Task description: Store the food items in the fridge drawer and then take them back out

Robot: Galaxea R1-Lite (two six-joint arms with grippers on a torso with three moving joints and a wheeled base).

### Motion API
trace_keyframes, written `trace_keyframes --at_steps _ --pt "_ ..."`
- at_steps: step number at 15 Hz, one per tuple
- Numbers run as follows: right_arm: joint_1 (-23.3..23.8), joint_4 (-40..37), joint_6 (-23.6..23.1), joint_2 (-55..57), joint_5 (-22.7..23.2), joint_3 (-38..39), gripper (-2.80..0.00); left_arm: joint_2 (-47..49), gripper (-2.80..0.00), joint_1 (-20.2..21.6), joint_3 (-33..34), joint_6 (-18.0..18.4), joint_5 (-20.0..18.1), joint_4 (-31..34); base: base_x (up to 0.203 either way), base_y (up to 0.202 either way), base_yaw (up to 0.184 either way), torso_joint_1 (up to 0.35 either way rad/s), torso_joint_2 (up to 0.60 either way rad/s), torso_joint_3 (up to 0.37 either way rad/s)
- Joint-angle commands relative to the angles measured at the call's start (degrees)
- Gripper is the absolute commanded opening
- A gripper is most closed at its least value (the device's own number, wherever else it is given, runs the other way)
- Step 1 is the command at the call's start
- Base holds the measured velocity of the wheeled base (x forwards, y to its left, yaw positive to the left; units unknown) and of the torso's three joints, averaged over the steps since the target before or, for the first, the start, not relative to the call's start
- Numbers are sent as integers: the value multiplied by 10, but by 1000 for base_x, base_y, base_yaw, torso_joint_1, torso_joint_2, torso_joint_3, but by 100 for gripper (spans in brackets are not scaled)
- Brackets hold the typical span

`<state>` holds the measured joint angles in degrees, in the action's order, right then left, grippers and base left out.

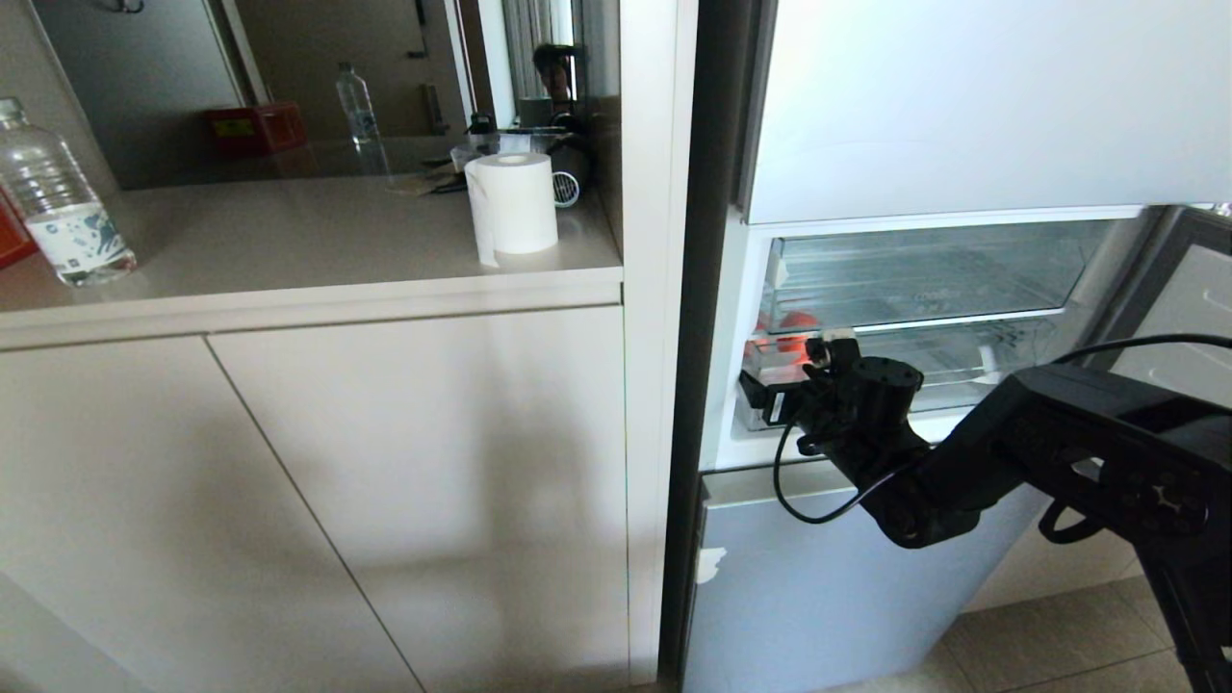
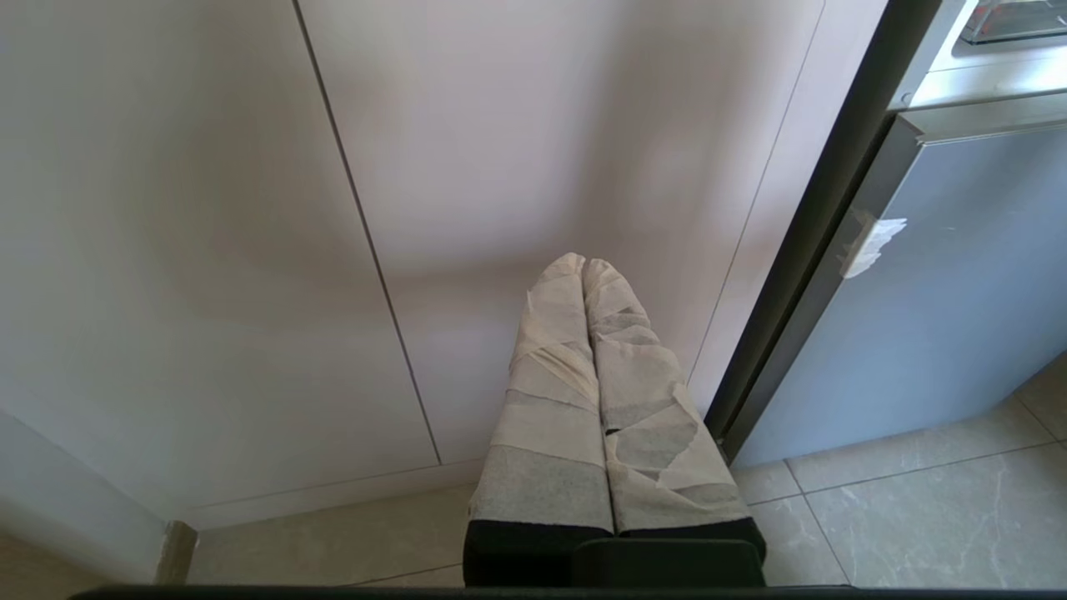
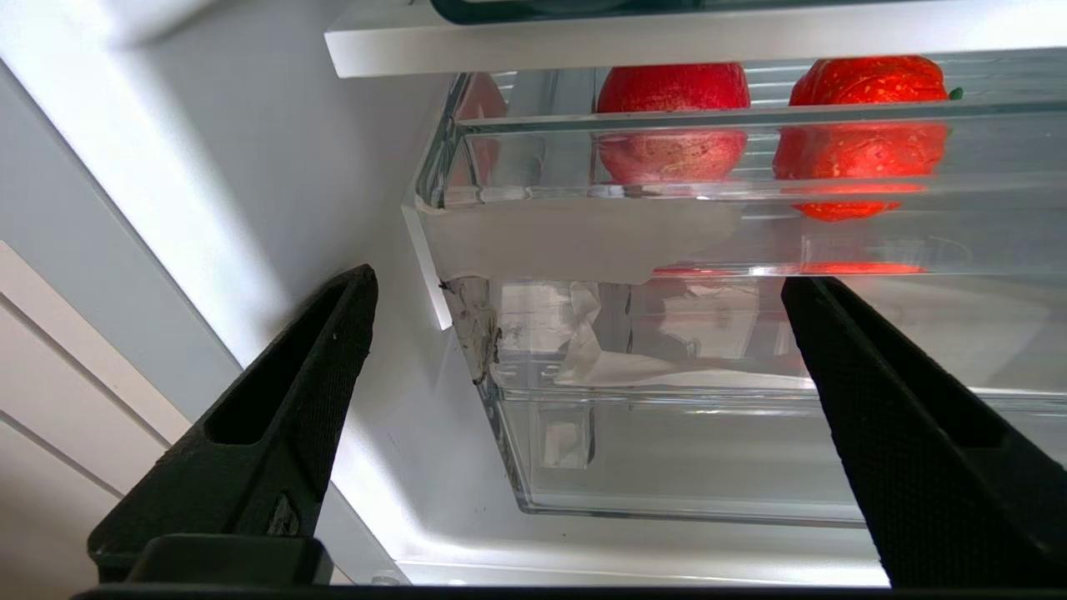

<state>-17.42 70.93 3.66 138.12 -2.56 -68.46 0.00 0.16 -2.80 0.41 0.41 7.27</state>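
Two red food items lie inside the clear fridge drawer [image 3: 708, 450]: a smooth round one [image 3: 673, 121] and, beside it, an orange-red one [image 3: 863, 133]. Both show through the drawer's thick front lip. From the head view only a patch of red [image 1: 794, 325] shows, at the drawer's left end. My right gripper [image 3: 579, 279] is open just in front of the drawer's front wall, near its left corner, with nothing between its black fingers [image 3: 292, 392]. In the head view this gripper [image 1: 794, 371] reaches in from the right. My left gripper [image 2: 583, 262] hangs shut and empty, its fingers wrapped in tape, low before the cabinet doors.
A flat glass shelf sits above. The fridge's open door [image 1: 1189, 289] stands at the right and its closed lower door [image 1: 818, 577] is under my arm. Left of the fridge, a counter [image 1: 289, 241] carries a paper roll [image 1: 513, 202] and a water bottle [image 1: 58, 207].
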Motion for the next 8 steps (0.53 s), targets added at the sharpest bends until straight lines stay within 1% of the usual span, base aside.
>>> trace_keyframes --at_steps 1,2,3,6,7,8 --pt "-3 4 0 0 2 -1 0 0 -280 0 0 0 0 0 0 0 0 0 0 0" --pt "-3 4 0 0 2 -1 0 0 -280 0 0 0 0 0 0 0 0 0 0 0" --pt "-4 4 0 4 2 -1 -280 0 -280 0 0 0 0 0 0 0 0 0 0 0" --pt "-12 4 0 8 1 -10 -280 0 -280 0 0 0 0 0 0 0 0 0 0 0" --pt "-16 4 0 13 -2 -17 -280 0 -280 0 0 0 0 0 0 0 0 0 0 0" --pt "-20 4 0 16 -17 -27 -280 0 -280 0 0 0 0 0 0 0 0 0 0 0"
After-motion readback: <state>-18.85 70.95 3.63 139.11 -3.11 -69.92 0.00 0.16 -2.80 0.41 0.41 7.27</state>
